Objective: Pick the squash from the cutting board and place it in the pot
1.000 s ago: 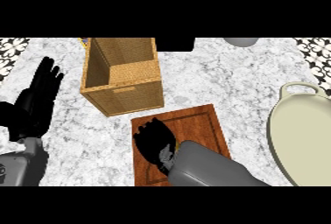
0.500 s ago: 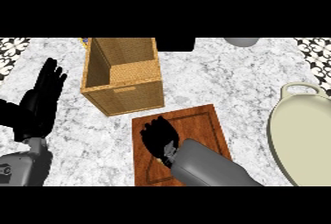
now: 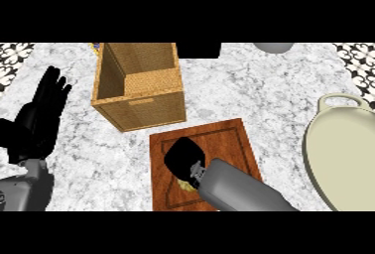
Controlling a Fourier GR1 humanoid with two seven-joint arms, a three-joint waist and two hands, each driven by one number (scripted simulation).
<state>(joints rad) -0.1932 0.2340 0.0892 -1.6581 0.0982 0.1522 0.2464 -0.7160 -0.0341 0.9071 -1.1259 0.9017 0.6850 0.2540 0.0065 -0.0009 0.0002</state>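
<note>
The right hand (image 3: 181, 155) is down on the cutting board (image 3: 230, 136), fingers curled over and bunched, and it covers most of what lies under it. A sliver of pale yellow shows at its lower edge, against the wrist; that looks to be the squash (image 3: 184, 185), lying on the board directly beneath the palm. So the hand appears clenched round the squash, though so little of it shows that its long axis cannot be read, and I cannot say whether it has left the wood.

Outward from there: the grey forearm runs down and to the right out of view. The board sits on the marble table (image 3: 278, 89), its upper edge just beside a tall wicker basket (image 3: 139, 106) standing open. The pot (image 3: 344, 154), wide and cream-coloured with a loop handle at its top, stands at the right edge, well apart from the board with bare table between.

That is the relation the next move turns on: the pot lies to the right of the hand, on the same side as the working arm, so the carry should be a lift and a sweep rightward over the rim, with the basket out of the way behind.

The left hand (image 3: 40, 116) rests open, fingers up, at the left edge, much farther from both squash and pot
</note>
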